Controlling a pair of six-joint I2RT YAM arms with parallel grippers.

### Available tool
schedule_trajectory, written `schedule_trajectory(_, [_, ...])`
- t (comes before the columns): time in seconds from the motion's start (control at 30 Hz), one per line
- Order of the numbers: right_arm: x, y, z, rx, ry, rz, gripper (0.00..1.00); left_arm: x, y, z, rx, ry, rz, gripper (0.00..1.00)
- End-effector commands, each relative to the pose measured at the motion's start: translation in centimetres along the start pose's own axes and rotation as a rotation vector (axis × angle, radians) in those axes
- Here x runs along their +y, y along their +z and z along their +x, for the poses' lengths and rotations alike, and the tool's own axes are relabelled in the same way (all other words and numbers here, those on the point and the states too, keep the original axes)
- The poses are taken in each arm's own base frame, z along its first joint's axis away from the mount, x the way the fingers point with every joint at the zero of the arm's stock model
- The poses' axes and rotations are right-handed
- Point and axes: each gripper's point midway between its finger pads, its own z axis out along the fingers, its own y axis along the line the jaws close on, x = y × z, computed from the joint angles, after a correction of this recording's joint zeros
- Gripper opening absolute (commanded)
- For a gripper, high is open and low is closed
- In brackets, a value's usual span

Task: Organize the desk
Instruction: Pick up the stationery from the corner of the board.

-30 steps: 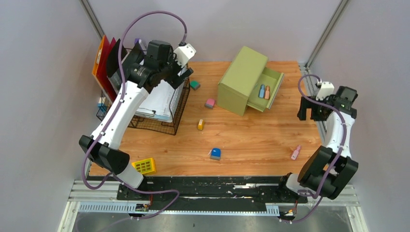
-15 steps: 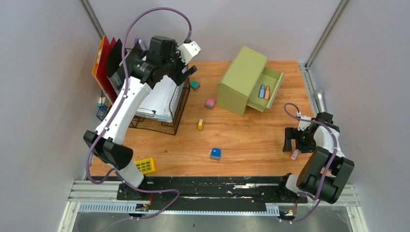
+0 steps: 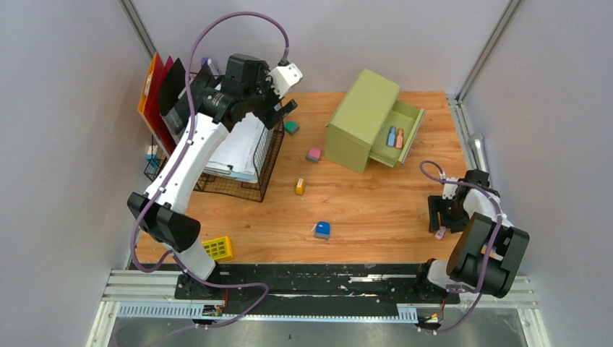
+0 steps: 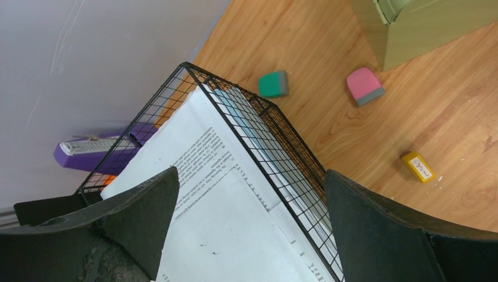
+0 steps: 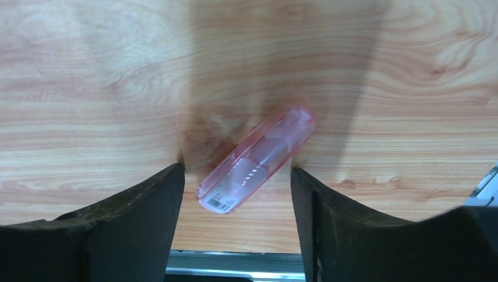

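The desk (image 3: 376,202) is a light wood-grain top with small things scattered over it. Near its right front corner lies a clear pink tube (image 3: 439,233) (image 5: 255,160), flat and slanted. My right gripper (image 3: 441,219) (image 5: 236,170) is low over it and open, one finger on each side with narrow gaps. My left gripper (image 3: 278,108) (image 4: 249,173) hangs wide open above the printed papers (image 4: 223,223) in the black wire basket (image 3: 246,181), holding nothing.
A green cabinet (image 3: 358,119) stands at the back, its drawer (image 3: 410,119) open with two small items inside. Loose on the wood lie a green eraser (image 3: 291,127), a pink eraser (image 3: 314,154), a yellow piece (image 3: 300,186), a blue block (image 3: 322,230) and a yellow grid piece (image 3: 216,249). Folders (image 3: 155,94) stand left.
My right arm swung from the right edge down to the pink tube, and its jaws have narrowed around it. The left gripper shifted slightly over the basket.
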Motion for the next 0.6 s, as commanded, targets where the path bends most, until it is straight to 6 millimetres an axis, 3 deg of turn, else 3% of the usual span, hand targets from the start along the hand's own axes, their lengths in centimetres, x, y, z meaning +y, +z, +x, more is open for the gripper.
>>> schedule_trajectory(0.0, [-0.7, 1.6, -1.8, -0.026, -0.009, 0.015, 0.61, 0.4, -0.8, -1.1, -0.044, 0.002, -0.005, 1.0])
schedule_trajectory(0.13, [-0.3, 1.4, -3.7, -0.038, -0.026, -0.013, 0.29, 0.3, -1.6, -2.2, -0.084, -0.058, 0.0, 1.0])
schedule_trajectory(0.27, [0.6, -1.5, -8.1, -0.111, -0.049, -0.058, 0.01, -0.1, -3.0, -3.7, -0.136, -0.159, 0.013, 1.0])
schedule_trajectory(0.43, [2.2, -9.2, -16.9, -0.284, -0.098, -0.074, 0.0, -0.3, -4.1, -4.2, -0.169, -0.246, 0.005, 1.0])
schedule_trajectory(0.5, [3.1, -13.8, -22.0, -0.417, -0.13, -0.069, 0.0, -0.4, -4.4, -4.3, -0.18, -0.259, 0.004, 1.0])
schedule_trajectory(0.57, [4.7, -16.4, -25.9, -0.505, -0.146, -0.102, 0.0, -0.6, -4.6, -4.2, -0.189, -0.265, 0.004, 1.0])
